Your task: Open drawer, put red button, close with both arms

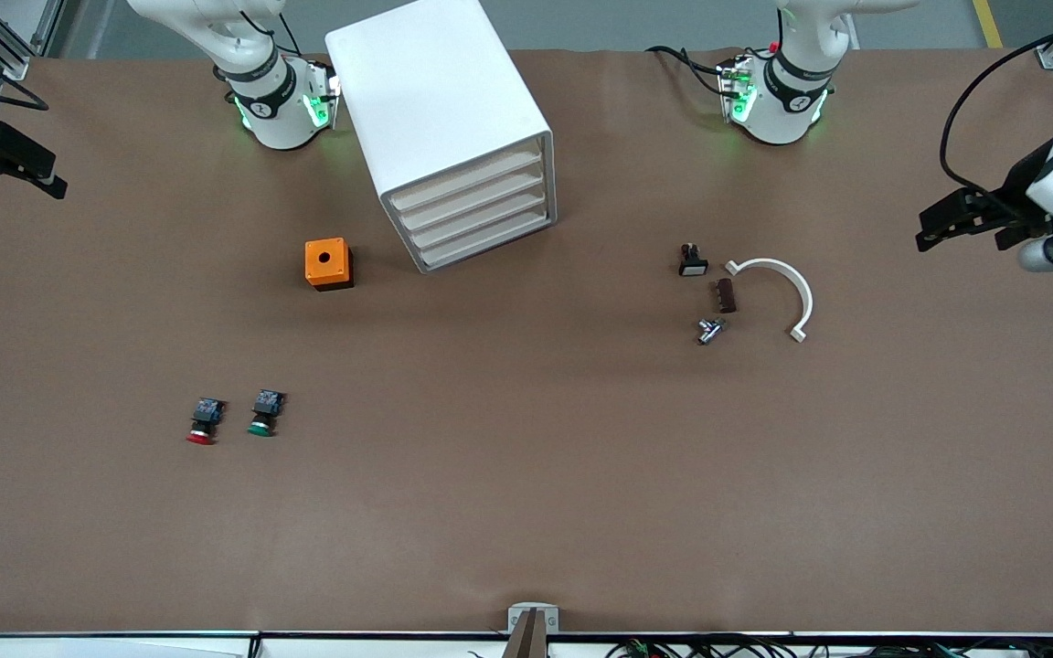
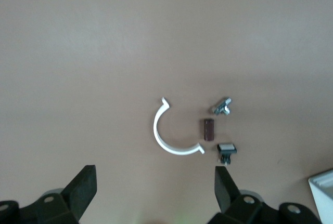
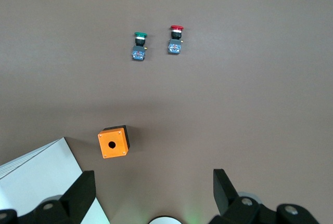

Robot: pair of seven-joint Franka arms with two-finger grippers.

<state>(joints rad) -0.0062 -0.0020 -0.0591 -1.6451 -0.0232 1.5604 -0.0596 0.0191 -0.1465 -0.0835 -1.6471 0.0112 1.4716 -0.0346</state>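
The red button [image 1: 202, 423] [image 3: 176, 39] lies on its side on the brown table, toward the right arm's end and nearer the camera than the white cabinet [image 1: 440, 110]. All of the cabinet's drawers [image 1: 476, 215] are closed. My right gripper [image 1: 5, 172] [image 3: 154, 178] hangs open and empty, high over the table's edge at the right arm's end. Over the left arm's end my left gripper [image 1: 965, 228] [image 2: 155, 177] is raised, open too, with nothing between its fingers.
A green-capped button [image 1: 263, 413] lies beside the red one. A small orange box [image 1: 328, 263] with a hole sits next to the cabinet. Toward the left arm's end lie a white arc [image 1: 778, 292], a black piece with a white face [image 1: 693, 261], a brown block [image 1: 726, 296] and a metal part [image 1: 709, 330].
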